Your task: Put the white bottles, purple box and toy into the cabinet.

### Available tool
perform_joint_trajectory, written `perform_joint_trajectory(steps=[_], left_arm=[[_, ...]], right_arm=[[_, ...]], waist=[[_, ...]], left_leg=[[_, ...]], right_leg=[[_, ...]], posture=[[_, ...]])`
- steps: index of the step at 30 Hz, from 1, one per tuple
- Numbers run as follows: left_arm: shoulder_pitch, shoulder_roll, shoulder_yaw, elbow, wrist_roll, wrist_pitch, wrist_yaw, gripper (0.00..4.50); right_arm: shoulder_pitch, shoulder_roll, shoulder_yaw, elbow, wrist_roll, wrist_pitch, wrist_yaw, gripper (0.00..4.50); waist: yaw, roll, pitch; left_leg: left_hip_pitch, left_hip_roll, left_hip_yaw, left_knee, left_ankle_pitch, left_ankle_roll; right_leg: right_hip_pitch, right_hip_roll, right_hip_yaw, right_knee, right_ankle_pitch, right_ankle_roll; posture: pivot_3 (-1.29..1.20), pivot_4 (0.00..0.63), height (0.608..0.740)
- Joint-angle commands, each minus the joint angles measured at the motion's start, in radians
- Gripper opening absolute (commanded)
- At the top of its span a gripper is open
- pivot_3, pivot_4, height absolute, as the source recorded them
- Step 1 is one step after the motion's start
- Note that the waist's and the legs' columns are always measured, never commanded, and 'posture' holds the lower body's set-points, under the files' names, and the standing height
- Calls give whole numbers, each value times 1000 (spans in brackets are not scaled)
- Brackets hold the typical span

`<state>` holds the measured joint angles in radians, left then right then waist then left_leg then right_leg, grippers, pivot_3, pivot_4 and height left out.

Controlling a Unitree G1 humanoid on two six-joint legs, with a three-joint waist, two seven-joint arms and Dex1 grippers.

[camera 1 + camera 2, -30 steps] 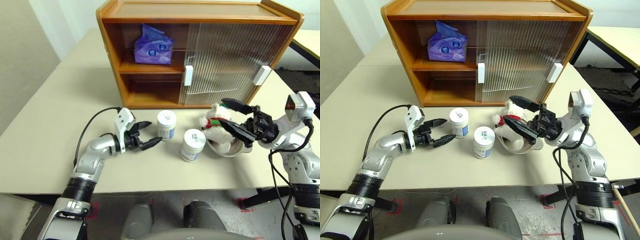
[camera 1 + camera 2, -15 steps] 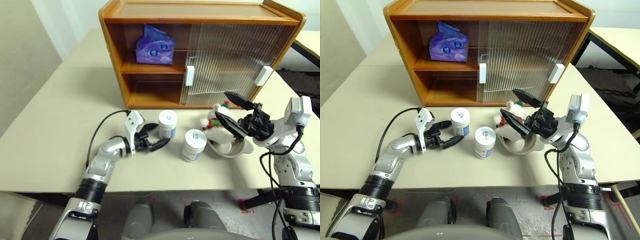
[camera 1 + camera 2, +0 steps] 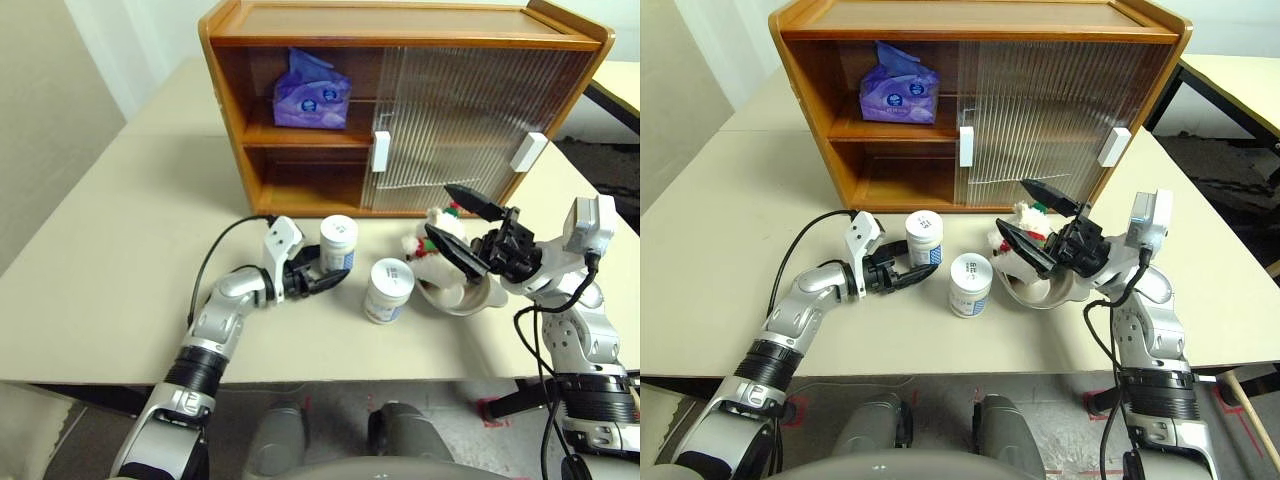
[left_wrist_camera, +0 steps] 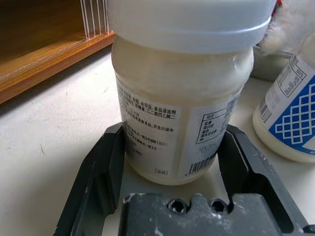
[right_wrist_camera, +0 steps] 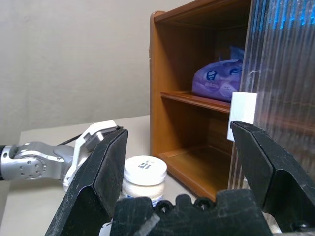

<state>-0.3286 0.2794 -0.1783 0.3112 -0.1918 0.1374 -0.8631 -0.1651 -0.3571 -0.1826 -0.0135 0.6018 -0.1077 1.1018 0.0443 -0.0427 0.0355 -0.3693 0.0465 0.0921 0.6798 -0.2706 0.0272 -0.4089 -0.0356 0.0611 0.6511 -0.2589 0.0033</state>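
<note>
We are setting our left hand (image 4: 172, 162), fingers apart, around the rear white bottle (image 3: 338, 243) near the bench's middle; our right hand (image 3: 462, 228) is gaping above the toy (image 3: 428, 248).

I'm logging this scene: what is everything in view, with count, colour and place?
Squat white plastic bottles: 2, white; one between the left gripper's fingers, one beside the bowl.
Soft lilac tissue box: 1, purple, cabinet's upper shelf.
White plush bear toy: 1, white with red-green scarf, in the bowl.
Shiny steel bowl: 1, silver, tabletop.
Wooden cabinet: 1, brown, ribbed doors slid right.
Table: 1, beige.
Left gripper: black, around the bottle.
Right gripper: black, open, above the toy.
</note>
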Motion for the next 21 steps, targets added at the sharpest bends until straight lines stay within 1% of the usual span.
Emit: perform_joint_trajectory(steps=[1,4,6,9,16,21], left_arm=[[-10,-6,-5,19,11,-8,1,3085],[2,-3,37,1,-13,-17,23,3085],[1,-9,80,-8,-26,-18,71,3085],[-29,-7,134,21,-2,-30,174,3085],[-172,-66,162,220,62,-90,344,3084],[-307,-99,162,397,97,-149,397,3084]], right_arm=[[8,-3,5,5,6,-2,4,4500],[8,-5,7,10,6,-3,7,4500],[6,-5,7,14,6,-4,10,4500],[1,-4,10,18,6,-5,14,4500],[0,-18,15,23,-1,-5,28,4500],[5,-19,16,17,-1,-3,26,4500]], waist=[[0,0,0],[-2,0,0],[-3,0,0],[-7,0,0],[5,0,0],[3,-1,0]], left_leg=[[0,0,0,0,0,0],[0,0,0,0,0,0],[0,0,0,0,0,0],[0,1,0,0,0,0],[-1,-1,-1,0,0,0],[-2,-1,0,0,0,0]], right_leg=[[0,0,0,0,0,0],[0,0,0,0,0,0],[0,0,0,0,0,0],[0,1,0,0,0,0],[0,0,0,-1,1,0],[0,0,0,-3,2,0]], posture=[[95,0,740],[96,0,740],[96,0,740],[100,0,740],[96,0,740],[79,0,740]])
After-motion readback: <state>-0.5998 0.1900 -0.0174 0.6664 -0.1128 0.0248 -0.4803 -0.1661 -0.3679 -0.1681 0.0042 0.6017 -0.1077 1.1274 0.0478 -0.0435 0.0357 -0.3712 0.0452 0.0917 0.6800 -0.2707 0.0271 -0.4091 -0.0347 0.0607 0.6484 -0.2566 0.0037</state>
